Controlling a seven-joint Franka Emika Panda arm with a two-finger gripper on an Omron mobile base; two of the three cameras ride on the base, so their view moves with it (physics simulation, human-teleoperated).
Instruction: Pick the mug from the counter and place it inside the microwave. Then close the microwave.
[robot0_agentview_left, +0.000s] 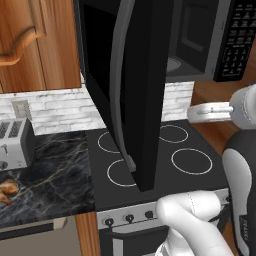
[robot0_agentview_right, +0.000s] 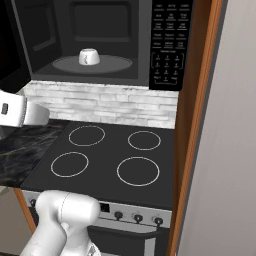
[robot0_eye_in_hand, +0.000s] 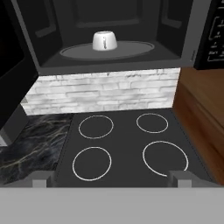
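On the turntable near the middle sits the mug (robot0_eye_in_hand: 104, 41); with gripper (robot0_eye_in_hand: 112, 178) jaws spread, apparently empty, swing the microwave (robot0_agentview_right: 95, 20) door (robot0_agentview_left: 131, 90) shut.

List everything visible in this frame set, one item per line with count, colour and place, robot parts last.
mug: one, white, upside down on the turntable inside the microwave.
microwave: one, black, above the stovetop, door swung open.
keypad: one, black with white buttons, right of the microwave cavity.
stovetop: one, black with four white rings, below the microwave.
counter: one, black marble, left of the stovetop.
toaster: one, silver, on the counter.
pastry: one, brown, counter's left edge.
cabinet: wooden, upper left.
gripper: one, dark tips, open, empty, over the stovetop.
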